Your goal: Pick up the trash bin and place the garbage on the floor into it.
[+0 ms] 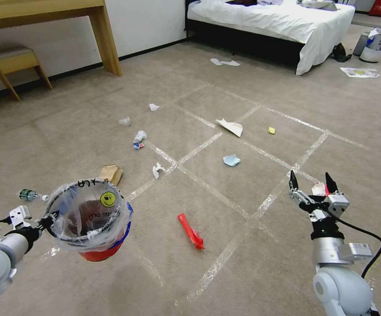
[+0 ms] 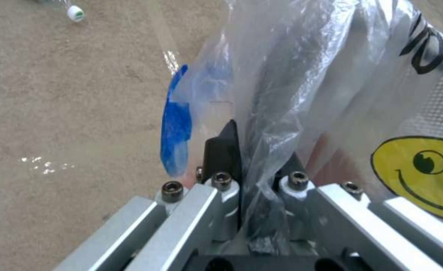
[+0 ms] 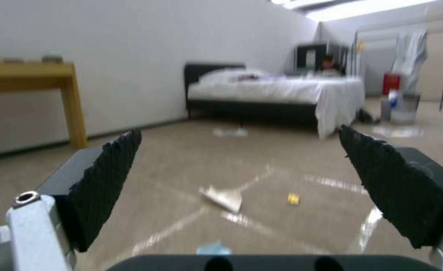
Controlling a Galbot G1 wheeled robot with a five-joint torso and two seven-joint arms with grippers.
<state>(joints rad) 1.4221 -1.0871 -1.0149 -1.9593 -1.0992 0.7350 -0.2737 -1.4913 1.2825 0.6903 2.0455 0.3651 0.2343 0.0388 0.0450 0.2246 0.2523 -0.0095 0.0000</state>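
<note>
Left pincer [image 1: 50,218] clamped on trash bin [image 1: 94,219] rim, held above floor [image 1: 243,272]; right pincer [image 1: 312,178] spread apart, empty, over scattered garbage [image 1: 190,230].

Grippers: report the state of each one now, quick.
Left gripper: shut on the trash bin rim and its clear liner, bin held off the floor.
Right gripper: open, holding nothing, above the floor.

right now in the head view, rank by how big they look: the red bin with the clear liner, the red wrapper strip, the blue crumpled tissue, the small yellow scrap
1. Red bin with clear liner, held up by the left gripper, so nearness inflates it.
2. Red wrapper strip.
3. Blue crumpled tissue.
4. Small yellow scrap, farthest away.
</note>
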